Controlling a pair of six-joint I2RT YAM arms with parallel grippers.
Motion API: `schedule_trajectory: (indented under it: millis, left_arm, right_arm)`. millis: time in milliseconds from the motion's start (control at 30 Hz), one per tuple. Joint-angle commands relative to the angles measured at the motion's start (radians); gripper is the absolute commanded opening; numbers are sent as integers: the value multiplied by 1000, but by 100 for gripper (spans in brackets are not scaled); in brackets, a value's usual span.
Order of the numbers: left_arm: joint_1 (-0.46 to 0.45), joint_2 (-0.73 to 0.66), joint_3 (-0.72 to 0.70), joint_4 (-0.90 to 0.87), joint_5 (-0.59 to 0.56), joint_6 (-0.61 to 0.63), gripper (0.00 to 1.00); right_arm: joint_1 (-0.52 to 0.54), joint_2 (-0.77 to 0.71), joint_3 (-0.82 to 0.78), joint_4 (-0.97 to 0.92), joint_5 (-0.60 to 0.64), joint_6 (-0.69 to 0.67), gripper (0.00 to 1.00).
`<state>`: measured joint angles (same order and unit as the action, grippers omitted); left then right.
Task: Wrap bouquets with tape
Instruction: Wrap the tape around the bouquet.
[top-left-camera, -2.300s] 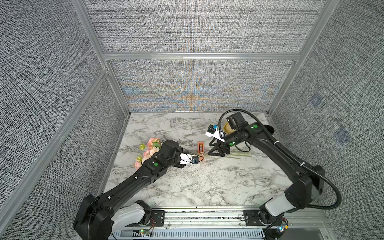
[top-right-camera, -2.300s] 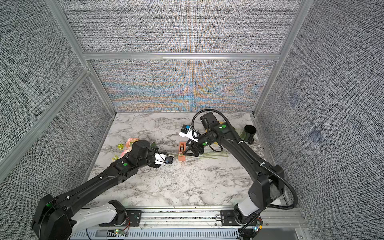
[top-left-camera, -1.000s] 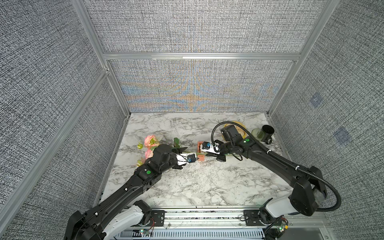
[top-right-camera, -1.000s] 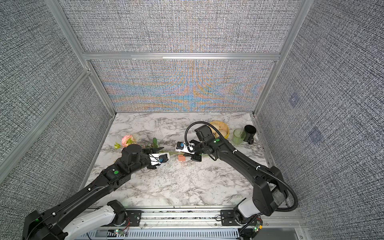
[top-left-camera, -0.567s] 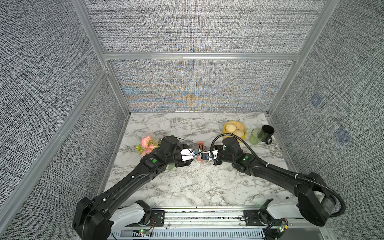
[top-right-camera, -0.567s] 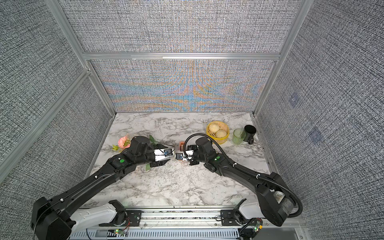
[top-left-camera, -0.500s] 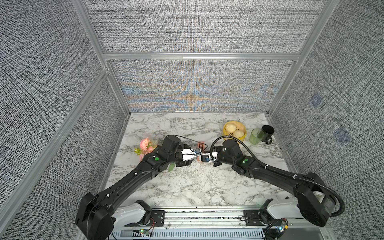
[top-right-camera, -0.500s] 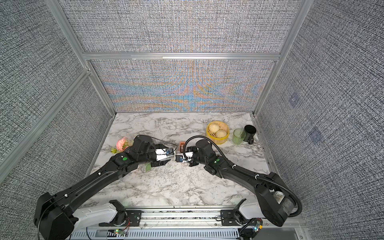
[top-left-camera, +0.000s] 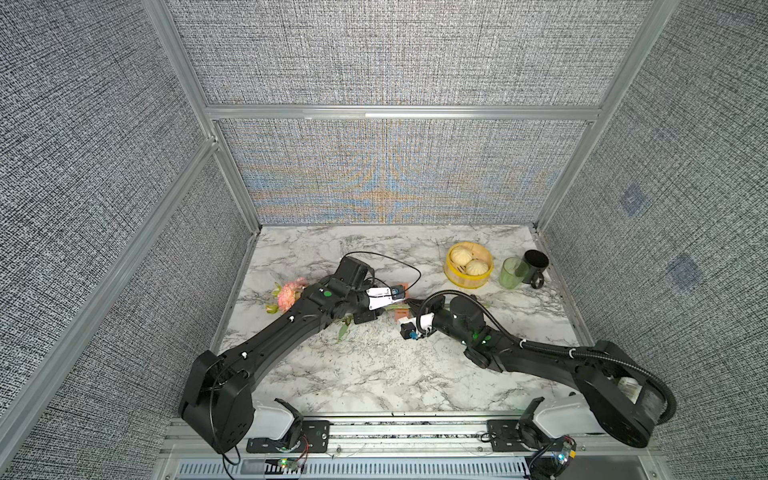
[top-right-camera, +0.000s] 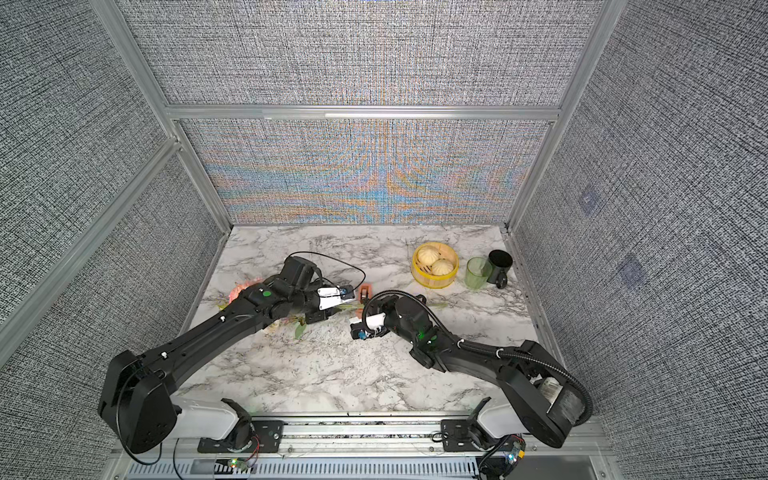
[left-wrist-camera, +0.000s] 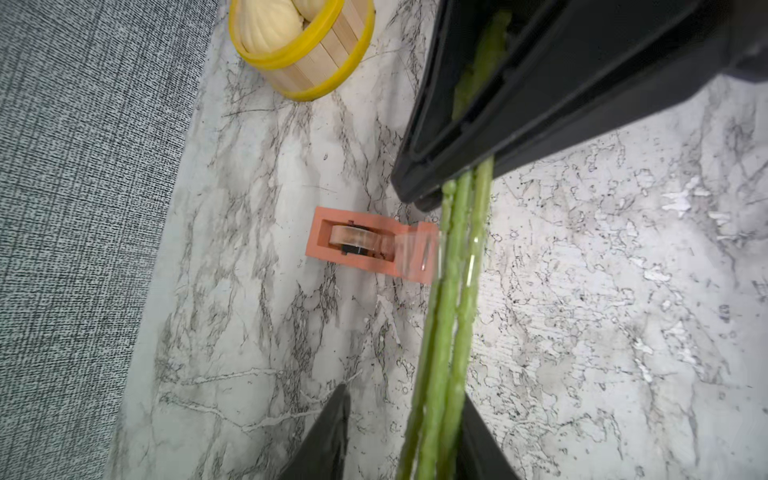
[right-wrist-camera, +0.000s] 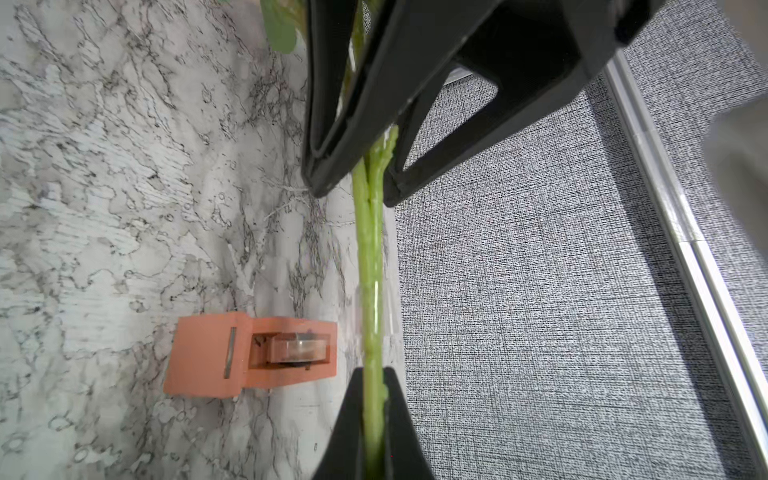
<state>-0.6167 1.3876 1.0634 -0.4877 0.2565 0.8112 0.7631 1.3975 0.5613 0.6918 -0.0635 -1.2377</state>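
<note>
While two pale buns (top-left-camera: 460, 257) sit side by side in the round yellow basket (top-left-camera: 467, 284) at the back right of the marble table (top-left-camera: 374, 374), a see-through green cup (top-left-camera: 511, 274) stands just beside it. A black mug (top-left-camera: 535, 262) stands right next to the cup, by the right wall, and I cannot tell if anything is in the cup or the mug. The tape (left-wrist-camera: 358, 236) is a small clear roll that sits in the slot of its orange holder (left-wrist-camera: 353, 262). This holder lies on the table near the middle, under the green stems (left-wrist-camera: 455, 299), between the two grippers. A clear strip (left-wrist-camera: 411, 253) comes off the holder's end and reaches up to the stems. The bouquets (top-left-camera: 289, 293) lie across the table, with the pink flowers near the left wall, partly hidden behind the left arm (top-left-camera: 274, 336), and the long stems pointing to the right. The left arm and the right arm (top-left-camera: 536, 357) both stretch low over the table from the front corners and meet near the middle, tip to tip. The right gripper (right-wrist-camera: 374, 372) is squeezed tight on the stems. The left gripper (left-wrist-camera: 403, 392) has a finger on each side of the stems, but there is a gap on one side, so it is not pinching them.
</note>
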Motion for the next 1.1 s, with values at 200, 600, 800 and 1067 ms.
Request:
schedule_trajectory:
  millis: [200, 600, 800, 1067]
  left_arm:
    - [16, 64, 94, -156, 81, -2, 16]
    - [22, 187, 247, -305, 78, -18, 0]
    - [22, 146, 230, -223, 41, 2, 0]
    - [16, 8, 70, 36, 70, 145, 0]
  right_arm:
    - [5, 21, -38, 241, -5, -99, 0]
    - [25, -10, -40, 224, -5, -89, 0]
    - [39, -235, 69, -416, -50, 152, 38]
    - [-184, -473, 362, -1108, -510, 855, 43]
